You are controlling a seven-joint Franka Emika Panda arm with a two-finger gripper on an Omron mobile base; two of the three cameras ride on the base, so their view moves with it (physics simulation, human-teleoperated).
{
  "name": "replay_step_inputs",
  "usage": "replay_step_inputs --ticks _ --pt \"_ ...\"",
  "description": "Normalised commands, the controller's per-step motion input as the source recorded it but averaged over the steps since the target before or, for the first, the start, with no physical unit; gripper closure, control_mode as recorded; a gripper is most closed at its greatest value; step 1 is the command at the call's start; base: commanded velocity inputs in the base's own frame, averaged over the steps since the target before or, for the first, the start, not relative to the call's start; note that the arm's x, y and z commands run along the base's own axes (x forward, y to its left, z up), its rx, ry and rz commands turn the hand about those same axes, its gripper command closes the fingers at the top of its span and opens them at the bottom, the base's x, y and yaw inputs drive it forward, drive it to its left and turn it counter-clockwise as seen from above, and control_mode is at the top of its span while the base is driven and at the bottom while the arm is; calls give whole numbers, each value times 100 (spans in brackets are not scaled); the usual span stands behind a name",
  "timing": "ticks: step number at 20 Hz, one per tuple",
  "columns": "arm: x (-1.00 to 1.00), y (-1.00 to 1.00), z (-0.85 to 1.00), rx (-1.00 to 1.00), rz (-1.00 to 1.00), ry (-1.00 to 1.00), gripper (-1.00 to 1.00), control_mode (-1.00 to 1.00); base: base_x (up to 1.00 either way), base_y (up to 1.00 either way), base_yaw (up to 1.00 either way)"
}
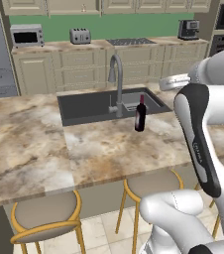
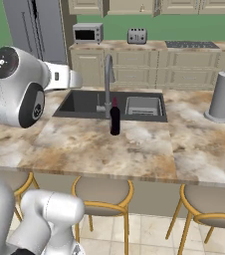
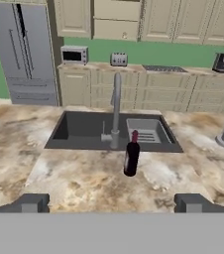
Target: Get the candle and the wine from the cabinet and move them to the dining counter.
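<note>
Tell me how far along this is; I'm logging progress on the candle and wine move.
Done: the wine stands upright on the dining counter, just in front of the sink. In hand: nothing; the hand is open, back from the bottle. Left: the candle, not seen on the counter.

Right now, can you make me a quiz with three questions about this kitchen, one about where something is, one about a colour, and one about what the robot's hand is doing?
1. Where does the wine stand?
A. Inside the sink
B. On the dining counter, just in front of the sink
C. On a stool

2. What colour is the bottle's neck?
A. Red
B. Blue
C. Green

3. How is the end effector?
A. Shut on the bottle
B. Shut on the tap
C. Open, holding nothing

Answers:
1 B: the bottle stands upright on the dining counter, by the front edge of the sink, near the tap.
2 A: red foil tops the dark glass.
3 C: in the hand view its fingertips sit wide apart, with the bottle standing well ahead of them.
</note>
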Motion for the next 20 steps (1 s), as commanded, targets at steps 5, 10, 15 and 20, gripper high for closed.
replay_step_inputs --ticks 5,10,15,20 --pt "0 0 0 0 0 0 -100 100 -76 8 -1" --pt "0 0 0 0 0 0 -100 100 -100 57 -6" --pt "0 0 0 0 0 0 -100 100 -99 96 -14" --pt "0 0 0 0 0 0 -100 100 -40 100 -13"
